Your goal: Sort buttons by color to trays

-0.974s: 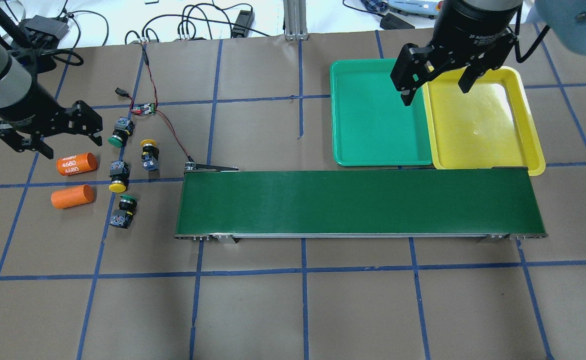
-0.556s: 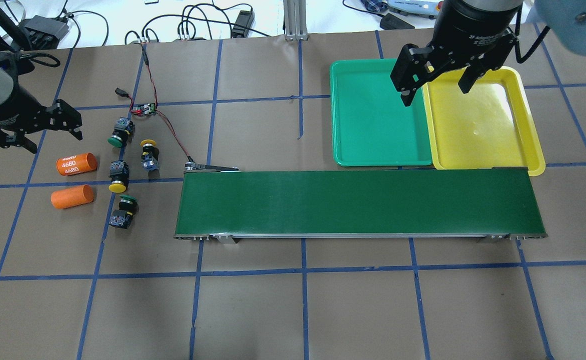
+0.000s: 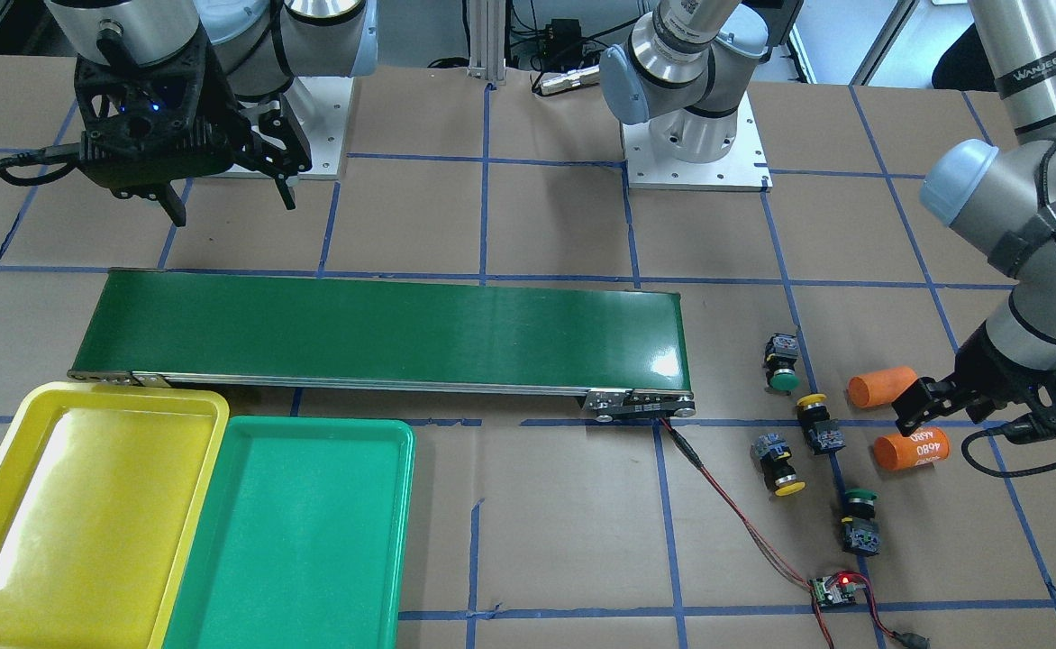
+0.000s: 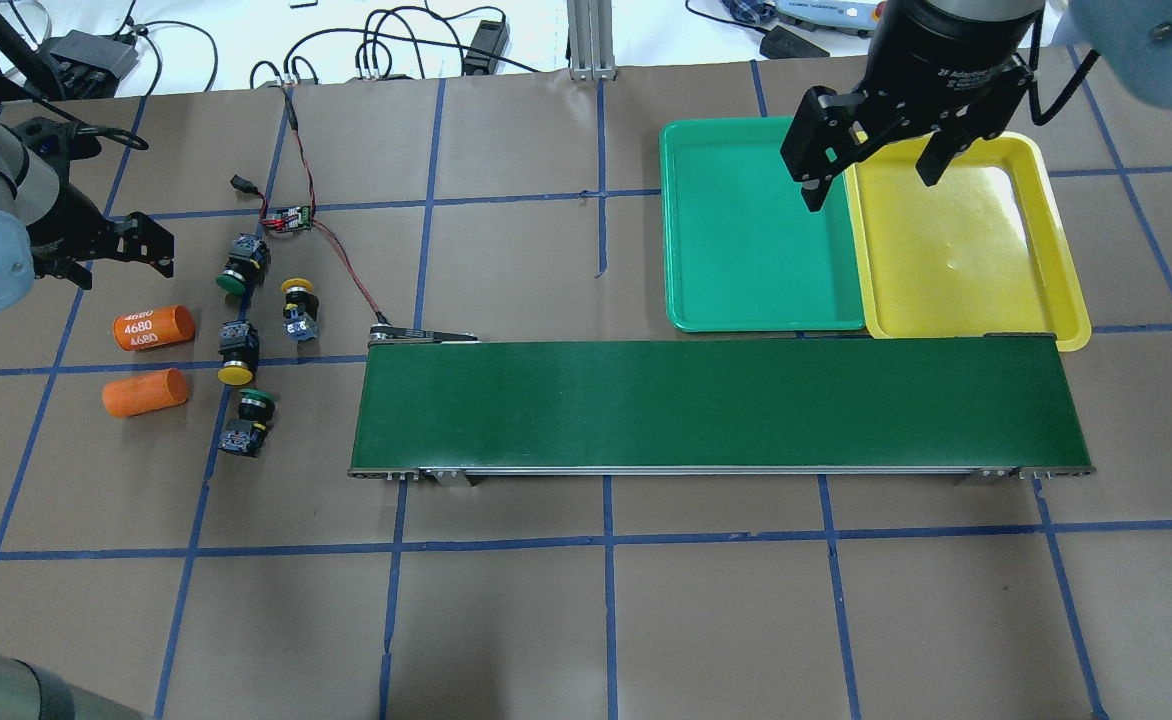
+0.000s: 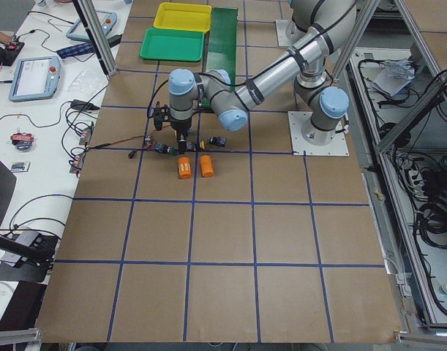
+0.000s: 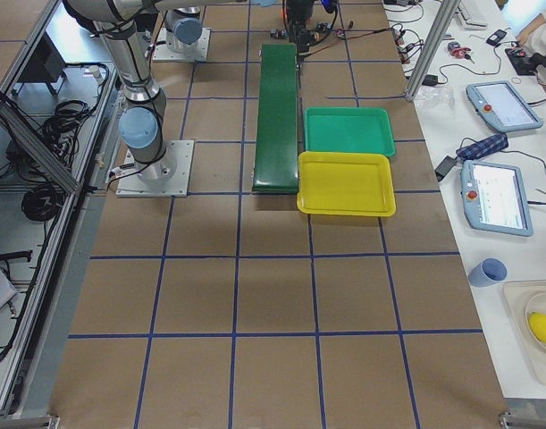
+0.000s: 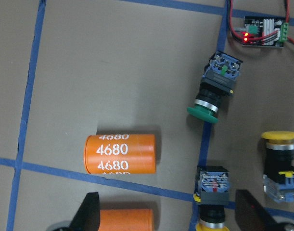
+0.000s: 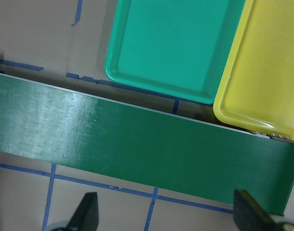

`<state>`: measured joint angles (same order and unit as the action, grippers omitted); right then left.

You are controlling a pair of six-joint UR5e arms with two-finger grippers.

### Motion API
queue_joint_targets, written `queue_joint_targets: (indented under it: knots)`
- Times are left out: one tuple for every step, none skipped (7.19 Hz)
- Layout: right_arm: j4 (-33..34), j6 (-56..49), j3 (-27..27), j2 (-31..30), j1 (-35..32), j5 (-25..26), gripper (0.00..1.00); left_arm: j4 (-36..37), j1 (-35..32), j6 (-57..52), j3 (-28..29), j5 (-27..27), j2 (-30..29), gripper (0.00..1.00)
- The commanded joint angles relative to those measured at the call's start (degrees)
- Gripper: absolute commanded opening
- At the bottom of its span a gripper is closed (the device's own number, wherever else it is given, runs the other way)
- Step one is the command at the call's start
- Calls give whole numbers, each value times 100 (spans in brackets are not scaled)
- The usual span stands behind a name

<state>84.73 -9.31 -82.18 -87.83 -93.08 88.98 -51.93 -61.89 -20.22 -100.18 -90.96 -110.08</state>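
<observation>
Currently left gripper (image 4: 111,262) spread wide, empty, off the conveyor belt's (image 4: 716,405) left end, near 4 buttons (image 4: 236,355) — none sorted. Right gripper (image 4: 871,185) also spread, empty, over the belt. Step: first pick. Next — centre on 1 button, descend, close.

At the overhead view's left, four buttons are lying on their sides: a green-capped button (image 4: 236,266) uppermost, a yellow-capped button (image 4: 297,304) lower right, a second yellow-capped button (image 4: 236,357) below, a second green-capped button (image 4: 248,420) lowest. At upper right, the green tray (image 4: 746,240) and yellow tray (image 4: 976,270) are sitting edge to edge.
</observation>
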Motion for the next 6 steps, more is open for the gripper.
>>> queue_joint_targets:
  knots:
    - [0, 0, 0, -6, 0, 6, 100, 427, 247, -271, 24, 26, -477, 100]
    - [8, 0, 0, -6, 0, 6, 100, 473, 248, -298, 94, 35, -644, 100]
    - [0, -9, 0, -6, 0, 6, 100, 473, 248, -464, 208, 122, -768, 100]
    - [0, 0, 0, -6, 0, 6, 100, 473, 256, -570, 226, 349, -856, 100]
    - [0, 0, 0, -6, 0, 6, 100, 430, 265, -571, 227, 368, -892, 100]
    - [0, 0, 0, -6, 0, 6, 100, 386, 257, -571, 218, 360, -918, 100]
